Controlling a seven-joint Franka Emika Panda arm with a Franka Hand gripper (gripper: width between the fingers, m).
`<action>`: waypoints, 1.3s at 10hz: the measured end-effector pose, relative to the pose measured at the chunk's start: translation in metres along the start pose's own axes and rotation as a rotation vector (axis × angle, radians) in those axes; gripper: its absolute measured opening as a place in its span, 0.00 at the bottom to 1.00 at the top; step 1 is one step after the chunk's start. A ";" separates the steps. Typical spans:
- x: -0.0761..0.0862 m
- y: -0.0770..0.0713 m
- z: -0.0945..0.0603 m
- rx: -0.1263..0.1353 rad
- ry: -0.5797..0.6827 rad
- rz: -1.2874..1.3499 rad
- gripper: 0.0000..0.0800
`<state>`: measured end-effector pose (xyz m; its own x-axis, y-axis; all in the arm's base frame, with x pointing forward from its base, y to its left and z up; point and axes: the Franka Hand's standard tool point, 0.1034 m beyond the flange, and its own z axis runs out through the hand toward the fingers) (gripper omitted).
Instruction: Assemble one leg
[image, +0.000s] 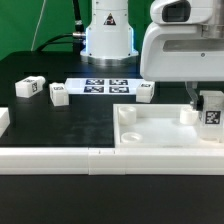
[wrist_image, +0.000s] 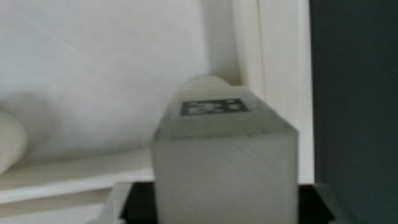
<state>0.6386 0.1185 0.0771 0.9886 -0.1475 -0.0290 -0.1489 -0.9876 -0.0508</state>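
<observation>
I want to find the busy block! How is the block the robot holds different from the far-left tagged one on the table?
The held leg is clamped in the gripper; the loose leg is untouched. The held leg stands upright at the tray-like piece; the loose leg lies on the black table. Both are small white blocks with a black-and-white tag.

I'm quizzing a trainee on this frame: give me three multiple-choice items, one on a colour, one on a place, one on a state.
1. The table is: A black, B white, C red.
2. The gripper is over: A bare table, B the tray-like piece, C the floor.
3. The leg is: A lying flat, B broken, C held upright.
Answers: A, its surface is dark throughout; B, it hangs over that piece at the exterior view's right; C, the gripper clasps it, standing tall.
</observation>
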 end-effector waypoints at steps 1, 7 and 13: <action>0.000 0.001 0.000 0.000 0.000 0.021 0.36; 0.001 0.005 0.002 0.008 0.001 0.830 0.36; 0.000 0.006 0.001 0.023 -0.007 1.419 0.36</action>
<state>0.6375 0.1129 0.0755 0.0021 -0.9973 -0.0731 -1.0000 -0.0028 0.0091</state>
